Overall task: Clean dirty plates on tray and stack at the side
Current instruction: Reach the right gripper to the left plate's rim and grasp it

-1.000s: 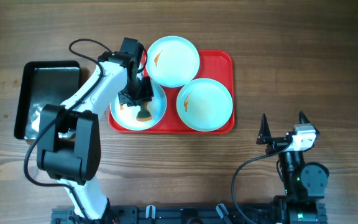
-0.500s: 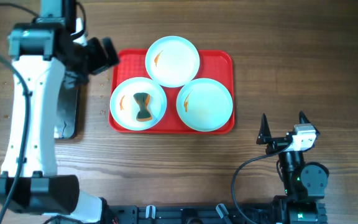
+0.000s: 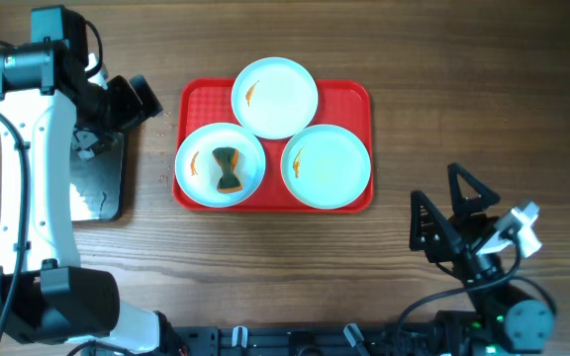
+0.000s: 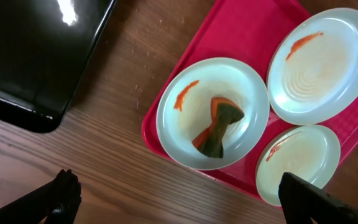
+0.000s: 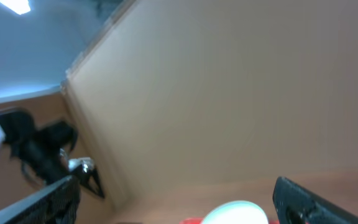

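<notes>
Three pale plates lie on the red tray point(image 3: 194, 99): a far plate point(image 3: 275, 96), a near-right plate point(image 3: 326, 165) and a near-left plate point(image 3: 206, 148). Each carries an orange smear. A crumpled green-and-orange sponge point(image 3: 227, 170) rests on the near-left plate. My left gripper point(image 3: 135, 99) hangs open and empty, high over the table left of the tray. In the left wrist view the sponge point(image 4: 218, 126) sits on the leftmost plate point(image 4: 185, 124), well beyond the left gripper point(image 4: 182, 205). My right gripper point(image 3: 433, 183) stands open and empty, near the front right.
A glossy black pan point(image 3: 97, 183) lies left of the tray, partly under my left arm. The right wrist view is blurred: a plate's rim point(image 5: 235, 213) at the bottom and my left arm point(image 5: 36, 149) at the far left.
My left gripper opened, left the sponge on the near-left plate and rose away to the left over the black pan. The right arm has tilted and risen.
</notes>
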Robot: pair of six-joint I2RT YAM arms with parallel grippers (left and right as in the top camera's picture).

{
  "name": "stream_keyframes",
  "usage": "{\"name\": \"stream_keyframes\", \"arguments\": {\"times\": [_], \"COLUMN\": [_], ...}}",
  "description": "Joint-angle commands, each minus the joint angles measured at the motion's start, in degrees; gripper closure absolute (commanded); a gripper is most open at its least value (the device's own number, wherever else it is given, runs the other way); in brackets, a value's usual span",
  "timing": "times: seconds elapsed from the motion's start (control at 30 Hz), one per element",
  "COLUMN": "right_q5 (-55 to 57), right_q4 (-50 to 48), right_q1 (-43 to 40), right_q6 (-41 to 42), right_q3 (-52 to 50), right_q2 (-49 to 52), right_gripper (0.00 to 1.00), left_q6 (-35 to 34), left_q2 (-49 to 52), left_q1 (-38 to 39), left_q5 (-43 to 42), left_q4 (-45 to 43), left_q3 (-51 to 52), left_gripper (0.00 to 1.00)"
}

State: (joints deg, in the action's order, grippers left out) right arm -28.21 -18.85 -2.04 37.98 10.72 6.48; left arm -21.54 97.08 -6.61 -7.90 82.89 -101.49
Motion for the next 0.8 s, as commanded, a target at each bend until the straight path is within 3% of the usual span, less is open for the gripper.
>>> {"name": "stream_keyframes", "arguments": {"times": [0.0,0.13,0.27,0.33,0.43,0.53,0.57,0.6,0.7,0.77], "right_q5": [-11.63,-21.92,-16.44,-12.83,-12.72,-12.52,-13.60,-13.44,-2.97,3.91], "right_q4": [11.06,43.06,75.63,85.11,83.25,77.35,75.19,73.09,72.70,72.17], "right_q1": [-0.17,-0.04,5.05,10.23,15.98,17.20,17.33,18.10,22.21,27.30], "right_q6": [-14.16,-31.12,-46.66,-49.72,-45.62,-27.36,-23.78,-25.03,-25.97,-25.90], "right_q3": [18.97,48.22,77.22,86.99,90.51,90.51,90.49,90.49,90.47,90.47], "right_q2": [12.44,37.29,59.45,67.98,75.80,82.18,84.48,87.06,93.48,98.90], "right_gripper": [0.00,0.00,0.00,0.00,0.00,0.00,0.05,0.23,0.51,0.52], "left_q6": [0.13,0.13,0.11,0.13,0.13,0.13,0.13,0.13,0.13,0.13], "left_q2": [0.52,0.52,0.52,0.52,0.52,0.52,0.52,0.52,0.52,0.52], "left_q1": [-1.29,-1.29,-1.29,-1.29,-1.29,-1.29,-1.29,-1.29,-1.29,-1.29], "left_q5": [0.50,0.50,0.48,0.50,0.48,0.50,0.50,0.50,0.50,0.50], "left_q4": [0.15,0.59,0.57,0.55,0.57,0.61,0.85,1.31,1.36,1.27], "left_q3": [0.46,0.46,0.46,0.46,0.46,0.46,0.46,0.46,0.48,0.46], "left_gripper": [0.00,0.00,0.00,0.00,0.00,0.00,0.00,0.00,0.00,0.00]}}
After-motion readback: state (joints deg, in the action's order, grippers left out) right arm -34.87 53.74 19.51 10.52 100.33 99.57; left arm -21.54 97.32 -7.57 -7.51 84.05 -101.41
